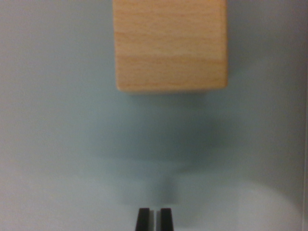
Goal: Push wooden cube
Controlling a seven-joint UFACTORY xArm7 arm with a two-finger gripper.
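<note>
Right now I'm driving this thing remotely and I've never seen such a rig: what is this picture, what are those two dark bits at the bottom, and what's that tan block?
This is the view from a camera fixed on the robot arm's wrist, looking down past its own gripper. The two dark bits at the bottom edge are the tips of its jaws; they stand close together with only a thin gap, and they hold nothing. The tan block is the wooden cube, the thing to be pushed. It sits at the top of the picture, partly cut off by the frame, on a plain pale grey-blue surface. Bare surface lies between the jaws and the cube, so they are not touching. The image is somewhat blurred.
</note>
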